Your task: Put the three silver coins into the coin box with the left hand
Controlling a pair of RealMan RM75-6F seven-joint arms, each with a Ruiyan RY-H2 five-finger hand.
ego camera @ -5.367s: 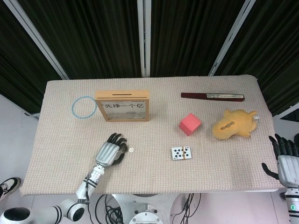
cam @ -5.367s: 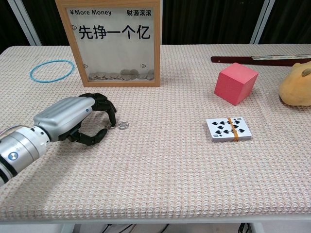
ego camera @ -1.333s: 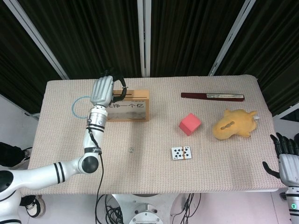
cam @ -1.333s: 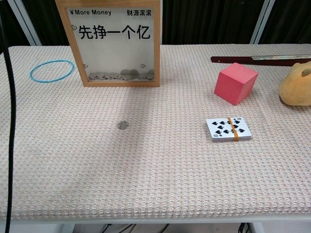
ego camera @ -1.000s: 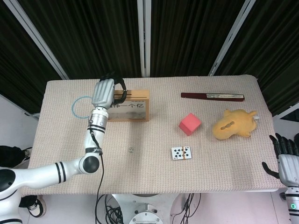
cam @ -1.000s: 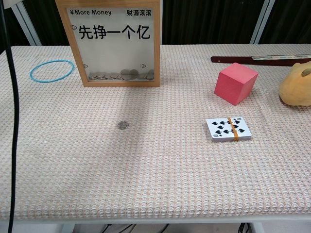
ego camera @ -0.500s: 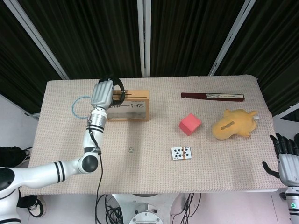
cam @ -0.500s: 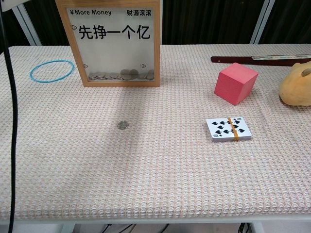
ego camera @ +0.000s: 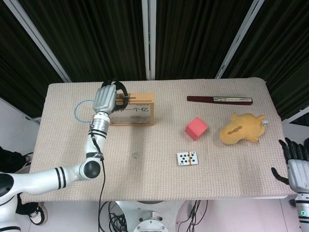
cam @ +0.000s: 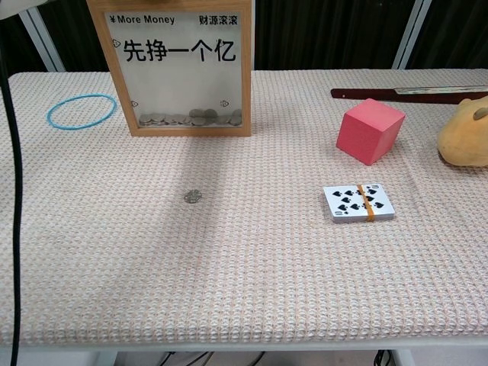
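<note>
The wooden coin box (ego camera: 135,112) stands at the back left of the table, and several coins lie along its bottom behind the clear front (cam: 191,118). My left hand (ego camera: 107,98) hovers over the box's top left end. Its fingers are curled down at the slot, so anything between them is hidden. One silver coin (ego camera: 135,155) lies on the cloth in front of the box and also shows in the chest view (cam: 193,197). My right hand (ego camera: 295,166) hangs off the table's right front corner, holding nothing, with its fingers apart.
A blue ring (cam: 80,110) lies left of the box. A red cube (ego camera: 196,128), a banded deck of cards (ego camera: 187,158), a yellow plush toy (ego camera: 241,128) and a dark folded fan (ego camera: 219,100) occupy the right half. A black cable (cam: 13,229) hangs at the chest view's left edge.
My left hand went from the table beside the coin up to the box top, and it is now holding still over the slot. The coin on the cloth stayed put.
</note>
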